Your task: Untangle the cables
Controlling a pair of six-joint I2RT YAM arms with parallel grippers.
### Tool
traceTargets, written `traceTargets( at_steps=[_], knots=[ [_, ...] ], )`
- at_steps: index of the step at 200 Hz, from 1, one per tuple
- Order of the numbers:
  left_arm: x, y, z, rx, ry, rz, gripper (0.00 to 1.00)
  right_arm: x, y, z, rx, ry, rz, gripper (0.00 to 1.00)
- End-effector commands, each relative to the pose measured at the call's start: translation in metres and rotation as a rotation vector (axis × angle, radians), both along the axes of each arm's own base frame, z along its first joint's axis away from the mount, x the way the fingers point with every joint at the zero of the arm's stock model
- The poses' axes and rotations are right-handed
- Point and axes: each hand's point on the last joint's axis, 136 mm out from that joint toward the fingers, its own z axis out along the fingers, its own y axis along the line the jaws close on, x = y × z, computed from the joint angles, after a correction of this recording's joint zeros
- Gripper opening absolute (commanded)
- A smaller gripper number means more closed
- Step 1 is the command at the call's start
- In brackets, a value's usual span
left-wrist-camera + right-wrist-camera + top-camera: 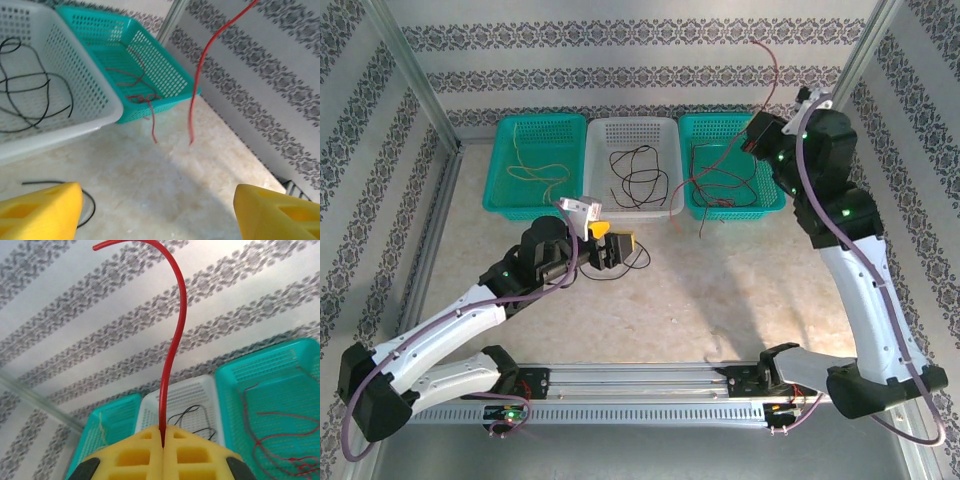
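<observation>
My right gripper [752, 140] is raised above the right teal basket [772, 205], shut on a red cable [172, 350] pinched between its yellow fingers [135, 455]. One end of that cable curls upward. The other end [701, 215] dangles in front of the basket above the table, also visible in the left wrist view [196, 80]. My left gripper [612, 238] is well above the table in front of the white basket, open with nothing between its fingers [40, 212]. A black cable [646, 258] lies looped on the table below it [89, 202].
Three baskets stand along the back. The left teal basket [510, 200] holds a yellow cable [535, 168], the white basket [670, 200] holds black cables [638, 175], and the right teal one holds red cables [725, 185]. Patterned walls and metal posts enclose the table.
</observation>
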Motion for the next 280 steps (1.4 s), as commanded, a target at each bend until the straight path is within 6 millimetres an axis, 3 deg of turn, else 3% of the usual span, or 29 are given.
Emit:
traceTargets(
  at_steps=[1,26,67,131,155,182,192,208,215,228,252,280],
  knots=[
    [0.005,0.008,-0.011,0.017,0.036,0.048,0.79,0.012,-0.019,0.007,-0.01,0.002,-0.017,0.0],
    [0.007,0.007,-0.016,0.025,0.058,0.052,0.8,0.037,-0.039,0.004,0.011,0.026,-0.044,0.0],
    [0.011,0.006,-0.031,0.049,0.117,0.064,0.79,0.081,-0.053,-0.015,0.009,0.09,-0.051,0.0],
    [0.016,0.016,-0.047,0.082,0.162,0.111,0.8,0.152,-0.077,-0.09,-0.022,0.27,-0.101,0.0],
    [0.018,0.02,-0.052,0.082,0.175,0.123,0.8,0.172,-0.08,-0.11,-0.039,0.329,-0.104,0.0],
    [0.019,0.026,-0.054,0.085,0.187,0.137,0.81,0.185,-0.084,-0.122,-0.071,0.393,-0.112,0.3],
    [0.019,0.028,-0.055,0.084,0.192,0.14,0.81,0.185,-0.081,-0.124,-0.081,0.414,-0.098,0.38],
    [0.02,0.032,-0.055,0.078,0.195,0.15,0.82,0.181,-0.071,-0.123,-0.106,0.423,-0.075,0.42],
    [0.02,0.034,-0.056,0.077,0.2,0.154,0.83,0.177,-0.065,-0.121,-0.126,0.422,-0.068,0.49],
    [0.022,0.037,-0.059,0.077,0.212,0.162,0.84,0.167,-0.051,-0.118,-0.165,0.421,-0.046,0.52],
    [0.026,0.045,-0.07,0.09,0.263,0.187,0.84,0.137,-0.014,-0.119,-0.221,0.43,0.013,0.52],
    [0.026,0.058,-0.093,0.125,0.36,0.236,0.79,0.091,0.039,-0.135,-0.259,0.424,0.107,0.53]
  ],
)
